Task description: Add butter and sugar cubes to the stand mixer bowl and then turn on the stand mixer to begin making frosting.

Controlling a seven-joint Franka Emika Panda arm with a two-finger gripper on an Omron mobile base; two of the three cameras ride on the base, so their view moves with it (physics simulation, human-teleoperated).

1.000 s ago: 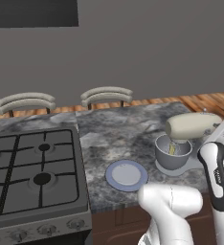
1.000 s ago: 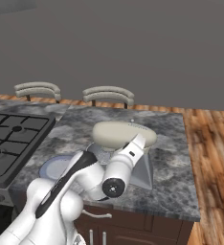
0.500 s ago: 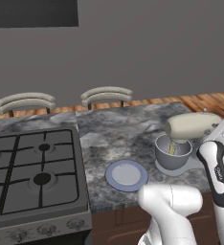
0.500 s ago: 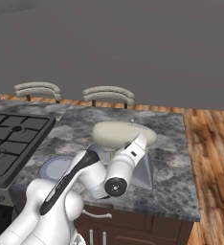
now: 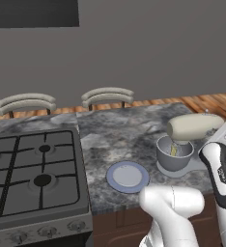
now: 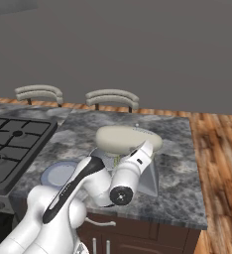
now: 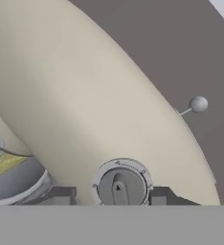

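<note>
Hand view: tool (image 7: 109,200) wide open around the stand mixer (image 7: 85,95) dial (image 7: 121,186); no legible writing.

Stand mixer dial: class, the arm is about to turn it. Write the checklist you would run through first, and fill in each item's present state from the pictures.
1. Butter in the stand mixer bowl: ok, a yellow stick shows inside it.
2. Sugar cubes in the bowl: cannot tell, none can be made out.
3. Bowl seated under the stand mixer head: ok.
4. Gripper lined up with the dial: ok, a dark fingertip sits on each side of it in the hand view.
5. Fingers gripping the dial: not yet, they are still open around it in the hand view.
6. Plate out of the way: ok, it lies apart from the bowl.
</note>
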